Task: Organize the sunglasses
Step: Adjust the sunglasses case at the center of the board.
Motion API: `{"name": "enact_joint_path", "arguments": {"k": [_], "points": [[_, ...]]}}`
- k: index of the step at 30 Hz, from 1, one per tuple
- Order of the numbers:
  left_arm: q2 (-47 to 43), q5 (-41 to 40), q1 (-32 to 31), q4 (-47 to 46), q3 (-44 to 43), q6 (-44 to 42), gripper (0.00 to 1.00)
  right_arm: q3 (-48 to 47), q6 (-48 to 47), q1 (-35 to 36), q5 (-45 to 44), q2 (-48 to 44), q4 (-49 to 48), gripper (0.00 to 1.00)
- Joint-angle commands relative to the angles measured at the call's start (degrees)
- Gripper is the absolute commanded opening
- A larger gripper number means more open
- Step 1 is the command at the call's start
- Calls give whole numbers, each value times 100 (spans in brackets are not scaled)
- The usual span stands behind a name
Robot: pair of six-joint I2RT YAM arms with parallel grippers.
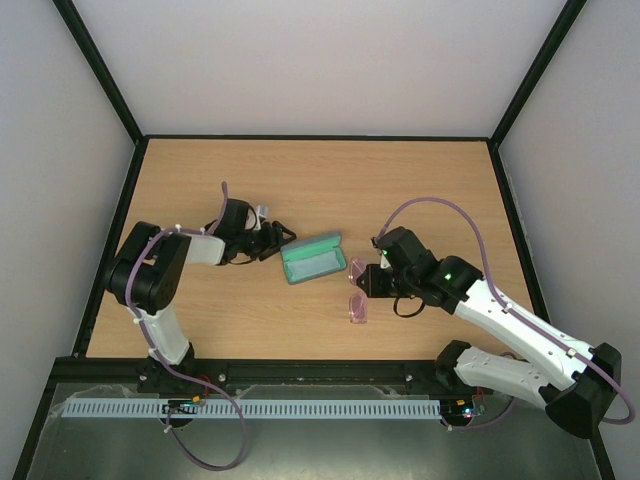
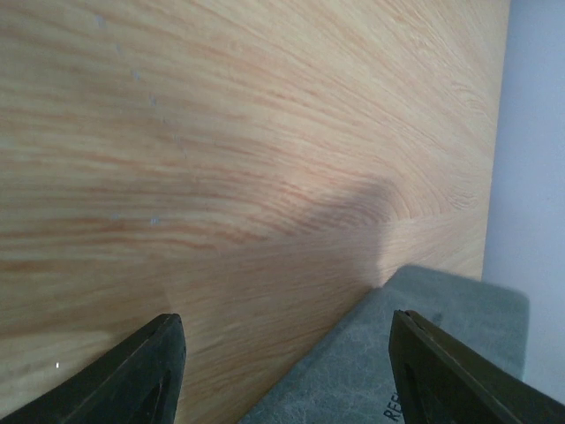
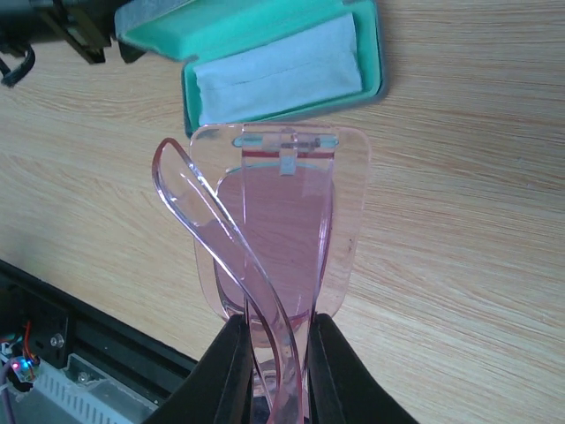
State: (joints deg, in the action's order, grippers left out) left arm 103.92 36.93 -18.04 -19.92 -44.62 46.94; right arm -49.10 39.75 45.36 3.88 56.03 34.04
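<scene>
**Q:** Which parts of the scene are hidden or cut off?

**A:** In the top view, the right gripper [image 1: 368, 282] covers the middle of the sunglasses [image 1: 358, 308] at centre right. Only one pink lens above the gripper and one below it show. In the right wrist view, the near end of the sunglasses [image 3: 282, 238] disappears between the fingers [image 3: 225, 371]. The open glasses case [image 3: 229, 18] is cropped by the top edge. The left gripper [image 3: 53, 31] is a dark, partial shape in the upper left corner. The left wrist view gives only two fingertips [image 2: 141, 371], the wooden table [image 2: 221, 132], a strip of pale wall [image 2: 530, 132] at the right edge and a corner of the case's grey outside [image 2: 424, 309] at lower right. Printing on that corner runs off the bottom edge and cannot be read.

**Q:** How does each gripper stand?

**A:** The right gripper is clamped on the sunglasses, pinching the pink frame between nearly closed fingers, just to the lower right of the case in the top view. Whether the glasses clear the table cannot be told. The left gripper [image 2: 287, 322] has its jaws well apart and grips nothing. It sits at the case's left end, and contact with the case cannot be judged.

**Q:** What is the count?

**A:** There are two grippers, one pair of sunglasses, one case, and one light blue cloth [image 3: 278, 71] lying inside the case.
</scene>
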Motion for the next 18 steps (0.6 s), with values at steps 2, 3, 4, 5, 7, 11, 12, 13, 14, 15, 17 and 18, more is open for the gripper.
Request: {"name": "enact_joint_path", "arguments": {"k": [2,3,4,5,7,11,12,13,14,15,17,18], "points": [[-332,-181,-203,-145,622,116,65,17,38,-74,-137,81,157,5],[-379,-190,-268,-219,747,181,65,13,35,-86,-141,114,144,5],[-427,-207,-322,-290,862,244,65,7,21,-103,-137,151,117,5],[-470,-226,-386,-352,948,303,65,-12,4,-118,-141,192,99,5],[-551,-276,-529,-482,1140,423,65,-41,-34,-175,-127,309,57,5],[-677,-356,-814,-708,1386,629,65,-157,-214,-330,-32,669,-66,5],[-704,-383,-875,-730,1420,663,65,-202,-270,-374,5,804,-95,5],[-730,-407,-937,-751,1462,700,64,-270,-304,-448,40,949,-126,5],[-755,-421,-983,-791,1500,749,65,-345,-304,-497,80,1099,-144,5],[-785,-431,-1023,-817,1534,782,65,-428,-305,-557,97,1260,-149,5],[-859,-450,-1078,-847,1614,853,64,-632,-467,-605,72,1592,-160,5],[-901,-451,-1105,-866,1651,873,64,-764,-493,-608,75,1759,-153,5]]}}
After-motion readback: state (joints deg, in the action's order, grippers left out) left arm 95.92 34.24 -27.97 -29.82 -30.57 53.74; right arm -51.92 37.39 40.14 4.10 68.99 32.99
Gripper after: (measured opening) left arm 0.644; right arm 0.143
